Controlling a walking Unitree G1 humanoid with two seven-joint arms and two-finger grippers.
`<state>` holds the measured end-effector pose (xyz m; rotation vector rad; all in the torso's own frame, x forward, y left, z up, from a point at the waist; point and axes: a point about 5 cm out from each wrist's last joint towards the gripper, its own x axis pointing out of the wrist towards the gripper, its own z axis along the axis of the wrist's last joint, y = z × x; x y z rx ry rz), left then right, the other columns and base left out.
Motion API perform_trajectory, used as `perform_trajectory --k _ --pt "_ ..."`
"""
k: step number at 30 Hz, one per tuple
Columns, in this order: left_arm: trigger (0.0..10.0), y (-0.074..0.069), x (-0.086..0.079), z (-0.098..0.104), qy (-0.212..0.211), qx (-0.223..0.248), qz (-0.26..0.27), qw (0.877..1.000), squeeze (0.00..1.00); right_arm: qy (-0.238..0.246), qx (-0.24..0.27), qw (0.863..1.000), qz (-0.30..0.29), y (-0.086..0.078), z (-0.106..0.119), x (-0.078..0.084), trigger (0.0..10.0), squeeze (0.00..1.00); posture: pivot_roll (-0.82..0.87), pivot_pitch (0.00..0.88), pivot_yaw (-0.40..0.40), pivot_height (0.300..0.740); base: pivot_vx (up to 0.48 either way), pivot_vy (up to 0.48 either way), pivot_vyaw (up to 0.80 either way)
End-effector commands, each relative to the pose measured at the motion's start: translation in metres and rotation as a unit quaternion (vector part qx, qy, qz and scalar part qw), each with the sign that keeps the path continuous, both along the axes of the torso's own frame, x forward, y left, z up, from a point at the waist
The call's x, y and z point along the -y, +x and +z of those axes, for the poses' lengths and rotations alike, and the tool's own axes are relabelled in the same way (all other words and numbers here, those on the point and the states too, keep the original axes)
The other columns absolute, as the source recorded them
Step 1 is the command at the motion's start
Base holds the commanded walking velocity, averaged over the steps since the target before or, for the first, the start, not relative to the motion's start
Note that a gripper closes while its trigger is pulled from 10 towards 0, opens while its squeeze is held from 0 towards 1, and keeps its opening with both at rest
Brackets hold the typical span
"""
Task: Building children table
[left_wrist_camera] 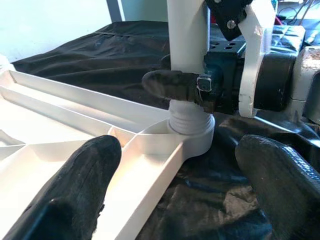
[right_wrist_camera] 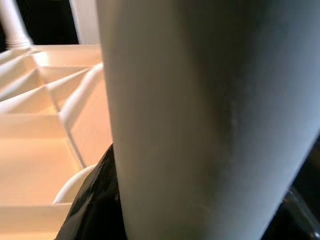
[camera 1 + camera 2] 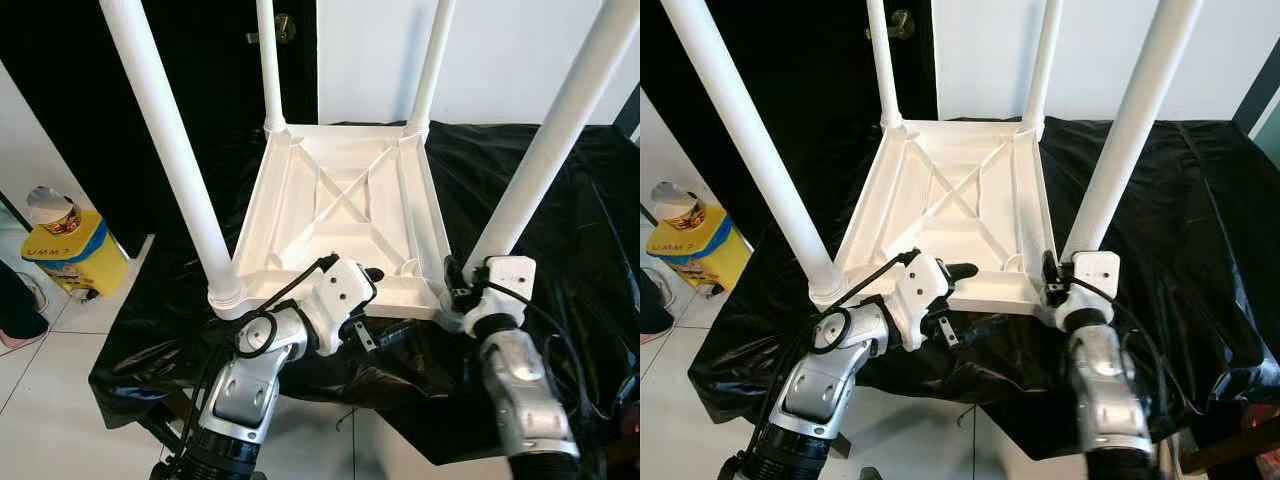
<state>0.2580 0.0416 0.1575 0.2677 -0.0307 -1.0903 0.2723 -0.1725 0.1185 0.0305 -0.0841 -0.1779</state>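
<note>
4 white plastic legs stand in the upturned white children's tabletop [image 3: 345, 215] on the black-draped counter [image 3: 560, 200]. Right gripper [image 3: 455, 283] clamps the near-right leg [image 3: 545, 150]; twisting squarely should seat it. Left gripper [image 1: 175, 187] gapes empty, straddling the rim.

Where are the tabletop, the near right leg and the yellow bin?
tabletop [image 3: 345, 195], left eye view, centre of the ribbed underside.
near right leg [image 3: 545, 150], left eye view, mid shaft.
yellow bin [image 3: 75, 255], left eye view, front face.
</note>
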Motion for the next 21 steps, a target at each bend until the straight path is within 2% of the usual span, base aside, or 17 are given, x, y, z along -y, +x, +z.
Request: perform_trajectory --k 1,4,6,10,21 --pt "10.0 0.008 -0.006 -0.002 -0.007 0.017 0.099 0.995 0.0 0.012 -0.041 0.999 -0.025 -0.006 -0.016 0.001 10.0 0.0 -0.09 0.006 0.005 0.74 0.0 0.0 0.0" --pt "10.0 0.009 -0.005 -0.001 -0.011 0.019 0.102 0.995 0.0 0.015 -0.039 0.999 -0.032 -0.008 -0.016 -0.006 10.0 0.0 -0.09 0.006 0.001 0.74 0.0 0.0 0.0" --pt "10.0 0.012 -0.006 0.001 -0.013 0.022 0.107 0.994 0.0 -0.013 -0.018 0.999 -0.023 -0.008 -0.01 -0.011 10.0 0.0 -0.1 0.003 0.002 0.74 0.0 0.0 0.0" --pt "10.0 0.015 -0.006 0.002 -0.013 0.025 0.114 0.993 0.0 -0.007 -0.036 0.999 -0.008 -0.009 -0.012 -0.011 10.0 0.0 -0.1 0.002 0.004 0.74 0.0 0.0 0.0" --pt "10.0 0.014 -0.007 0.002 -0.014 0.027 0.117 0.993 0.0 -0.009 -0.032 0.999 -0.014 -0.01 -0.009 -0.013 10.0 0.0 -0.1 0.009 0.007 0.74 0.0 0.0 0.0"
